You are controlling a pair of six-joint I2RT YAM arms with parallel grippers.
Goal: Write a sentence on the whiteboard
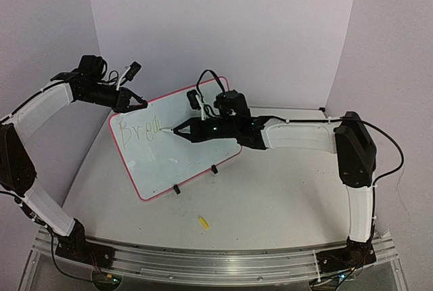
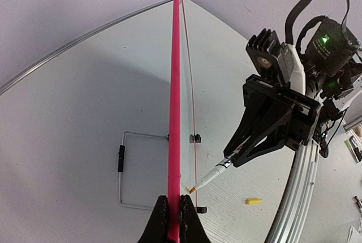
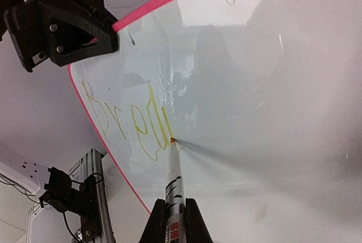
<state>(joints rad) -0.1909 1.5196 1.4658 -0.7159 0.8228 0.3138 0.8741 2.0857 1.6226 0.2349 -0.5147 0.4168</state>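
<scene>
The whiteboard [image 1: 183,159], glossy white with a pink-red border, stands tilted on the table. Yellow letters [image 1: 137,130] run across its upper left. My left gripper [image 1: 137,103] is shut on the board's top left edge; the left wrist view shows its fingers pinching the pink border [image 2: 175,113] edge-on. My right gripper [image 1: 188,130] is shut on a white marker [image 1: 174,130]. In the right wrist view the marker [image 3: 174,169] has its orange tip touching the board [image 3: 254,85] just after the last yellow letter [image 3: 148,124].
A yellow marker cap [image 1: 203,222] lies on the table in front of the board. Two black clip feet [image 1: 176,189] hold the board's lower edge, and a wire stand [image 2: 121,158] props it from behind. White walls close in the back and sides.
</scene>
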